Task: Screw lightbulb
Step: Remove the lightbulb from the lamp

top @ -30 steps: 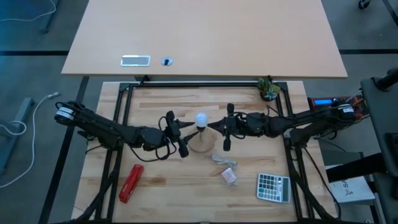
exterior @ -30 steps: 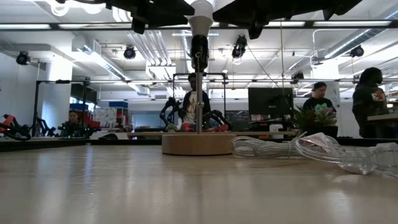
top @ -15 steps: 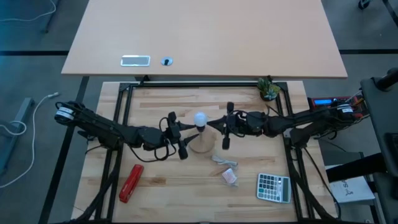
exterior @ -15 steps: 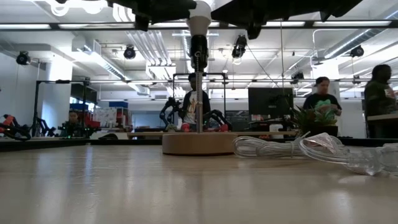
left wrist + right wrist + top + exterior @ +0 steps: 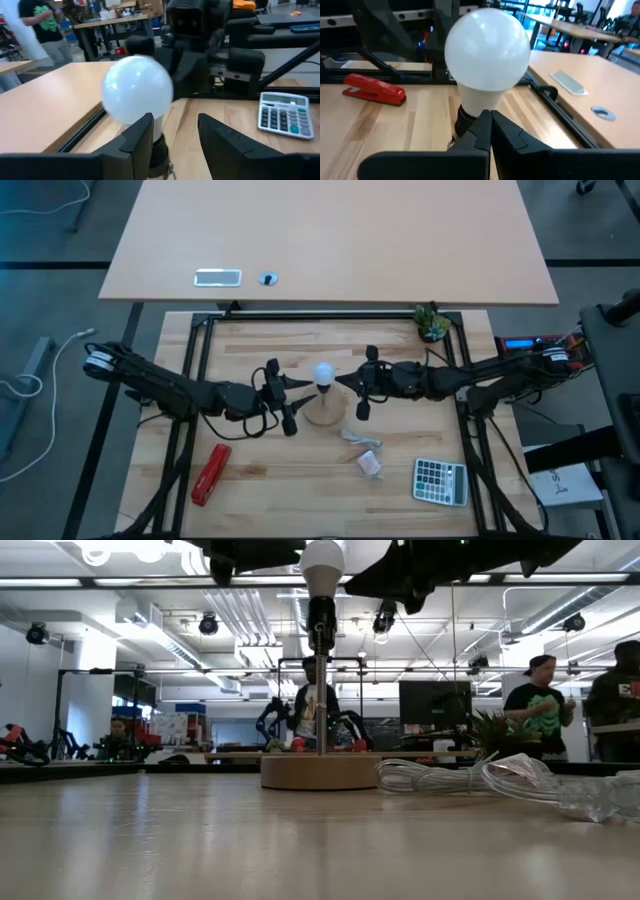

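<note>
The lightbulb (image 5: pixel 323 372) stands upright in a dark socket on a thin stem rising from the round wooden base (image 5: pixel 318 770) at the middle of the table (image 5: pixel 250 470), so it looks seated for turning. The left hand (image 5: pixel 297 391) sits just left of it, fingers spread beside the neck, not gripping. The right hand (image 5: pixel 345 383), pressed together, waits just right.

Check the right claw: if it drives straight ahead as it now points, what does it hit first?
Probably the black socket collar under the white frosted round lightbulb. The shut right claw points at it from close by; the exact gap is unclear.
</note>
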Controlling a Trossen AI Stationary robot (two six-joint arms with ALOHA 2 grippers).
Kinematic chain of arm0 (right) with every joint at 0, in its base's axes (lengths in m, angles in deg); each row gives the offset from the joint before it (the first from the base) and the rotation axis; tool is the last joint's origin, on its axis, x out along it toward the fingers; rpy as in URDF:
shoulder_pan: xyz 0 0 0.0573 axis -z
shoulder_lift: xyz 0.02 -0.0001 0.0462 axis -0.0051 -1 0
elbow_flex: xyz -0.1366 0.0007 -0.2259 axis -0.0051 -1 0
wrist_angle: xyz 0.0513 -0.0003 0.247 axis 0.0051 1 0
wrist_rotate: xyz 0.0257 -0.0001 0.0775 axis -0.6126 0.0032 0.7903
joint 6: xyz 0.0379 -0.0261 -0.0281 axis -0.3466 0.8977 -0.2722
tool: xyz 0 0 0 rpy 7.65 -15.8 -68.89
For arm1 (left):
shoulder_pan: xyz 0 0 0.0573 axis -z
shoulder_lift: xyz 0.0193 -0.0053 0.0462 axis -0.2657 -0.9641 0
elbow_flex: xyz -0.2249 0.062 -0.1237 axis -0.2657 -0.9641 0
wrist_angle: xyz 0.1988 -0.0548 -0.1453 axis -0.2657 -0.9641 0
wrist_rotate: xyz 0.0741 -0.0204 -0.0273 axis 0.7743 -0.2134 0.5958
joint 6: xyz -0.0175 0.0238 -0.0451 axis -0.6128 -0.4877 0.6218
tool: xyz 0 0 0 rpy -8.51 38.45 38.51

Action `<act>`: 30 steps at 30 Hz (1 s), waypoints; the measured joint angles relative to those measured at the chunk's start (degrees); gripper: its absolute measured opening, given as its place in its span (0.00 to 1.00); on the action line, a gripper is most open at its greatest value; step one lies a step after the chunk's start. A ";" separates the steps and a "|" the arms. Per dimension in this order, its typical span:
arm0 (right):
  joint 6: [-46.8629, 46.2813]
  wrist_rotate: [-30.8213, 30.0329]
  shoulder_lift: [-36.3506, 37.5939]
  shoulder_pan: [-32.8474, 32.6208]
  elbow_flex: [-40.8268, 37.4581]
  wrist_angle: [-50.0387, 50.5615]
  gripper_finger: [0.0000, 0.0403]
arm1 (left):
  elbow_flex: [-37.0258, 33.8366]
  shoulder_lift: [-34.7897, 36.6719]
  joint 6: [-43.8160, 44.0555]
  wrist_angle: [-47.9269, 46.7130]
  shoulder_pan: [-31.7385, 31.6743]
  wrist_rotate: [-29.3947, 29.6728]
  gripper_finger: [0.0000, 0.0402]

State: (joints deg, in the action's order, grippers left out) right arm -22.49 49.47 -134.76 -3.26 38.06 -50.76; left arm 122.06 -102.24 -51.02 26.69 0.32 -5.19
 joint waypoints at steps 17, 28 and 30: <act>-1.05 6.84 0.93 -0.15 0.00 -3.78 0.00 | 0.00 -2.13 1.00 1.13 -0.94 5.85 0.42; -1.06 7.79 0.89 -0.13 0.00 -4.98 0.00 | 0.00 -3.24 -0.88 4.92 -1.40 2.41 0.46; -0.95 6.50 0.89 -0.13 0.00 -4.98 0.01 | 0.00 -3.25 -0.60 4.87 -1.40 2.39 0.46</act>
State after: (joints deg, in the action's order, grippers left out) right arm -23.45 55.97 -133.88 -3.39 38.06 -55.75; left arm 122.06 -105.49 -51.61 31.57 -1.08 -2.80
